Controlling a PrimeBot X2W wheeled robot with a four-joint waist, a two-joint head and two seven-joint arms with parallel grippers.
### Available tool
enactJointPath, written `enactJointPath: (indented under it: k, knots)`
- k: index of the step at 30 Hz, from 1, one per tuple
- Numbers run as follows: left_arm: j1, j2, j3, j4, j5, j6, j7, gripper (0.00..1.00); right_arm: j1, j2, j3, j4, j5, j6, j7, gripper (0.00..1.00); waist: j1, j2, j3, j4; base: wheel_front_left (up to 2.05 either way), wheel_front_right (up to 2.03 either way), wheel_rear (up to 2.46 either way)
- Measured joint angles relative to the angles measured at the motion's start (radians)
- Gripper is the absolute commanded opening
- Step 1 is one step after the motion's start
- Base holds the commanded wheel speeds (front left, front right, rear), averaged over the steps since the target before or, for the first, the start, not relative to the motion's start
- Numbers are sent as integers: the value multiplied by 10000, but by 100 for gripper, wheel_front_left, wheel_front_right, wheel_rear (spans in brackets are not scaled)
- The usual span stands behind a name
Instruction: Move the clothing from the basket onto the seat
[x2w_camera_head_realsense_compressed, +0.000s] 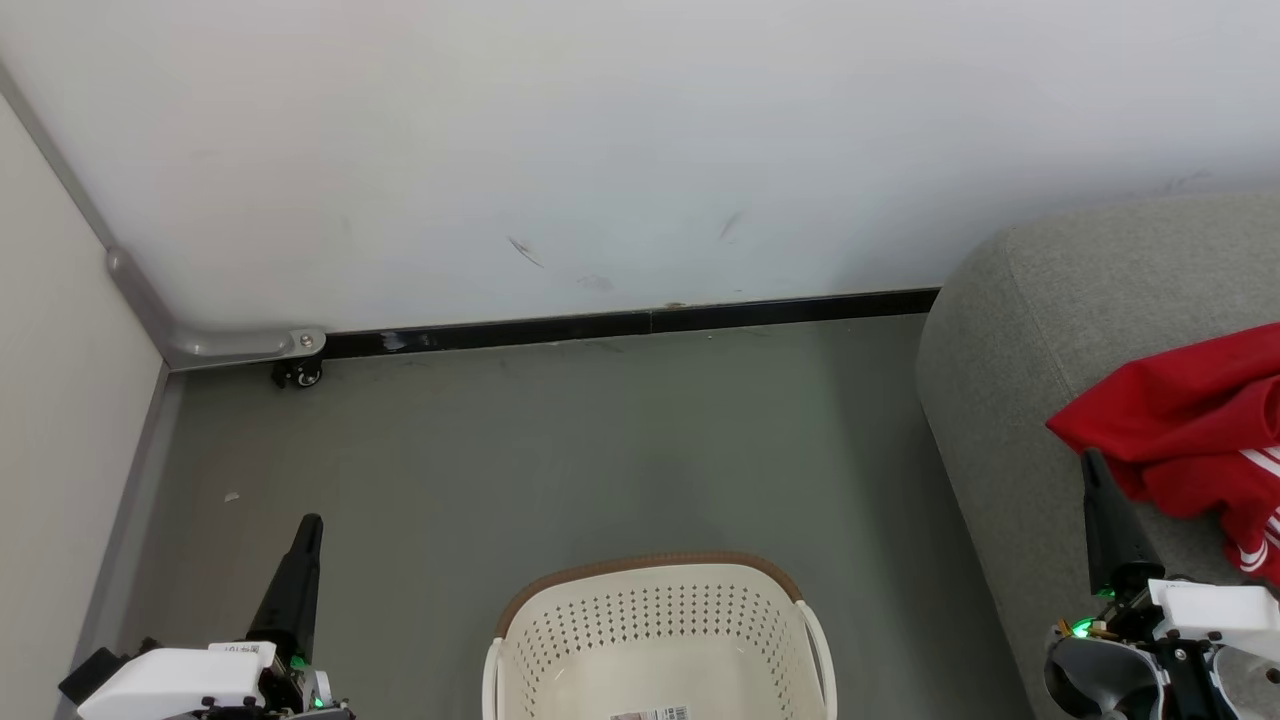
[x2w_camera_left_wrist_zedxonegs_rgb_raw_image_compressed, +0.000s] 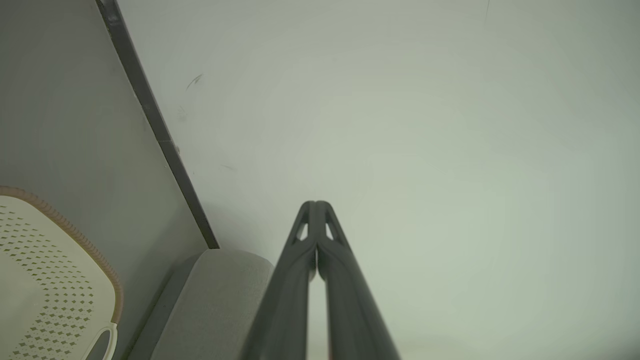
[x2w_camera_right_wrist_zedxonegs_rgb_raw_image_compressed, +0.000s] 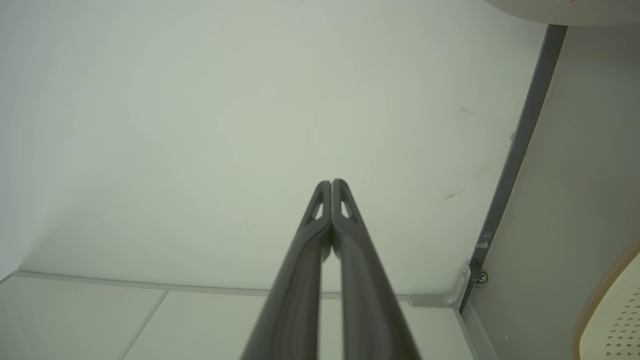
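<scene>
White wall (x2w_camera_head_realsense_compressed: 640, 130): smooth painted surface with a few dark scuff marks, and a thin black skirting strip (x2w_camera_head_realsense_compressed: 640, 322) along its foot.
Grey floor (x2w_camera_head_realsense_compressed: 560, 440): flat, matt, of one even colour.
Grey seat (x2w_camera_head_realsense_compressed: 1010, 330): a big upholstered block in woven fabric with rounded edges and corner, at the right side of the head view.
Cream basket (x2w_camera_head_realsense_compressed: 650, 610): oval plastic, its sides full of small holes, with a brown woven-look rim and white loop handles. It stands on the floor, near the seat but apart from it.
Red clothing (x2w_camera_head_realsense_compressed: 1190, 420): soft, crumpled fabric with thin white stripes. It lies on top of the seat, well apart from the basket.
Left gripper (x2w_camera_head_realsense_compressed: 309, 522): two long dark tapered fingers pressed together at the tips, holding nothing. It hovers over the floor to the left of the basket. In the left wrist view the left gripper (x2w_camera_left_wrist_zedxonegs_rgb_raw_image_compressed: 316, 205) points at the wall.
Right gripper (x2w_camera_head_realsense_compressed: 1093, 460): its fingers are also closed on each other and hold nothing. Its tip is in the air, clear of the clothing.
Metal bracket (x2w_camera_head_realsense_compressed: 245, 345): grey, curved, in the corner of the room, with a small black wheel (x2w_camera_head_realsense_compressed: 300, 373) under it.
</scene>
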Motion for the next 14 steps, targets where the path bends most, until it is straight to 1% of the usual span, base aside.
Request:
enactJointPath:
  k: [14]
  knots:
    - [0,-2,6,-4,0,0,0,0,0,0,0,-2,0,0,0,0,0,0,0,-1,0,0,0]
